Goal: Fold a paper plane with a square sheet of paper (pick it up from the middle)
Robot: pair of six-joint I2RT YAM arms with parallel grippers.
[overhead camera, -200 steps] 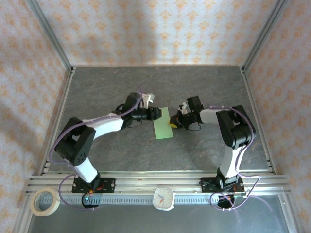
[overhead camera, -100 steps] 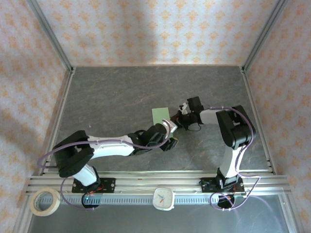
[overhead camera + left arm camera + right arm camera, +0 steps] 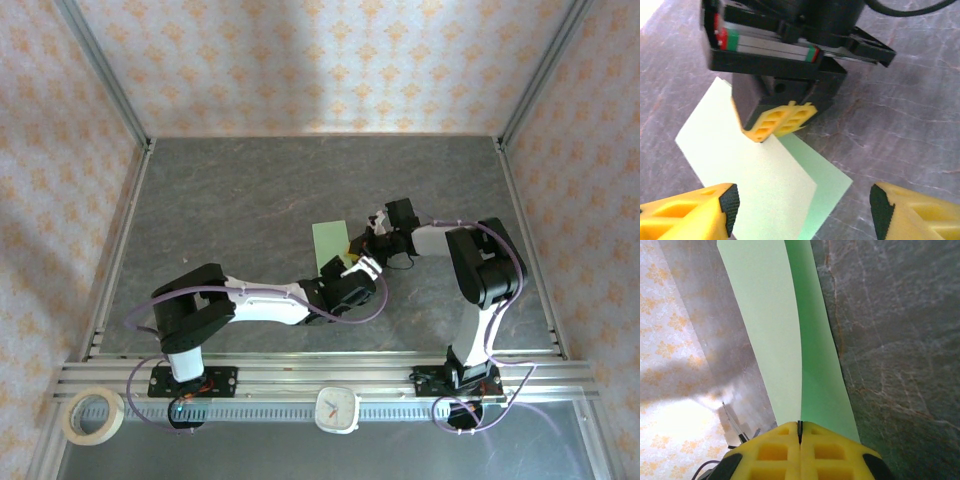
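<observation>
Fingers point(image 3: 695, 215) of your left gripper point(image 3: 805, 207) stand spread wide at the bottom of the wrist frame, one on each side of the pale green sheet of paper point(image 3: 755, 170); contact can't be told. You see the sheet folded in two layers, mid-table point(image 3: 250, 190) in the top view. Beyond it, your right gripper point(image 3: 777, 124) is pressed together, pinching the sheet's far edge.
</observation>
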